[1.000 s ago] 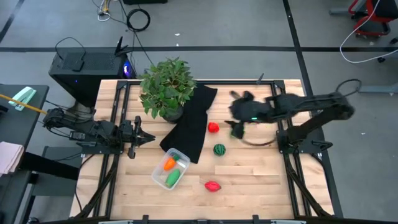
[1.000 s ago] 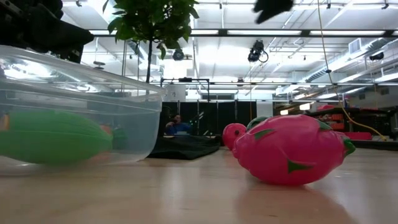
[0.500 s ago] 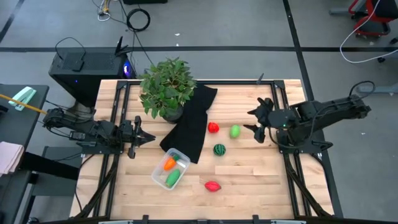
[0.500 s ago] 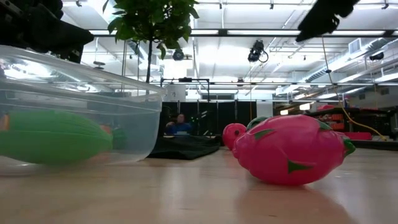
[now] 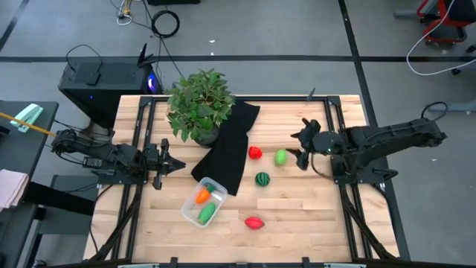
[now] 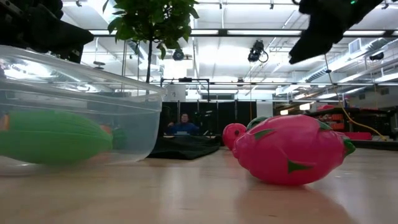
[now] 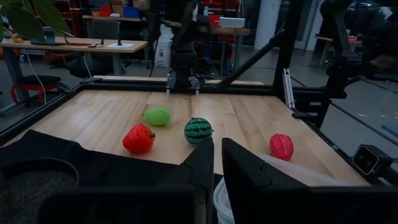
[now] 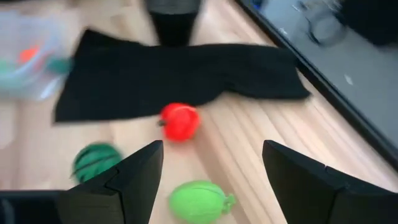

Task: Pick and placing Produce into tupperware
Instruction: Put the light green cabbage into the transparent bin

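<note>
The clear tupperware (image 5: 204, 202) stands near the table's front and holds the orange carrot (image 5: 201, 196) and the long green one (image 5: 206, 214). The light green fruit (image 5: 280, 157), a red one (image 5: 255, 152), the dark green striped one (image 5: 262, 179) and the second red one (image 5: 254, 222) lie on the wood. My right gripper (image 5: 301, 149) is open and empty just right of the light green fruit (image 8: 198, 200), which shows between its fingers, apart from them. My left gripper (image 5: 165, 162) is shut and empty at the table's left.
A potted leafy plant (image 5: 199, 104) stands at the far left. A black cloth (image 5: 227, 145) lies from it toward the tupperware. Metal frame rails (image 5: 336, 141) run along both table sides. Bare wood lies at the front right. A person (image 6: 183, 124) sits far behind the table.
My right gripper has drawn back from above the light green fruit toward the table's right edge and come lower, then moved a little back toward the fruit. The fruit, hidden under the gripper before, now shows lying on the wood.
</note>
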Action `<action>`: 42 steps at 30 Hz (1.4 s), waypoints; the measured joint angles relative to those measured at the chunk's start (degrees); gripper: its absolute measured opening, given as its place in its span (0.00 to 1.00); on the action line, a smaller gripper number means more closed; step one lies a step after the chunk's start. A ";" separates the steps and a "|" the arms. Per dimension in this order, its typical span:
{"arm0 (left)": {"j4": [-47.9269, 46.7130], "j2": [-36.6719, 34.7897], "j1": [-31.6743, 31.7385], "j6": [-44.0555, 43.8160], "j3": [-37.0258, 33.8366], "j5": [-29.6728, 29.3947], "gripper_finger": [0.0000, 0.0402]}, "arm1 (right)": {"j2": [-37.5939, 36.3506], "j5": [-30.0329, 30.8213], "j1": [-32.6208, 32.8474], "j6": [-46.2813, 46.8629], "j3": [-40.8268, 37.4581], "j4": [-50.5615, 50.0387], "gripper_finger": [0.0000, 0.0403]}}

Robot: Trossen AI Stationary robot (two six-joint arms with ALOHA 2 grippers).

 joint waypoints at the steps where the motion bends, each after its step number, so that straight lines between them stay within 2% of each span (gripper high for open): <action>1: 0.00 0.00 0.00 -0.02 0.00 0.00 0.09 | 0.26 0.14 -1.22 1.93 0.00 0.00 0.70; 8: 0.00 0.00 0.00 0.04 0.00 0.00 0.07 | 4.35 -3.59 -7.27 12.42 0.00 0.61 0.70; 11: 0.00 0.00 0.00 0.05 0.00 0.00 0.07 | 7.09 -5.81 -9.63 20.27 0.00 0.68 0.70; 14: 0.02 0.00 0.00 -0.02 0.00 0.00 0.09 | 9.59 -12.94 -13.35 27.72 0.00 -0.15 0.70; 19: 0.02 0.00 0.00 -0.04 0.00 0.00 0.10 | 13.04 -28.13 -20.30 36.30 0.25 -0.83 0.70; 23: 0.02 0.00 0.01 0.01 0.00 0.00 0.09 | 15.25 -33.46 -24.45 38.29 3.14 -4.13 0.70; 27: 0.00 0.00 0.00 0.02 0.00 0.01 0.09 | 16.78 -34.24 -25.98 37.51 7.37 -10.43 0.70; 30: 0.00 0.00 0.00 0.02 0.00 0.00 0.10 | 16.91 -34.22 -25.09 34.43 8.72 -8.51 0.70; 36: -0.02 0.00 0.01 -0.01 0.00 0.02 0.12 | 16.70 -30.42 -24.38 30.89 8.88 -2.16 0.70; 42: -0.02 0.00 0.00 0.00 0.00 0.02 0.12 | 18.43 -29.73 -23.10 39.48 8.87 -11.08 0.69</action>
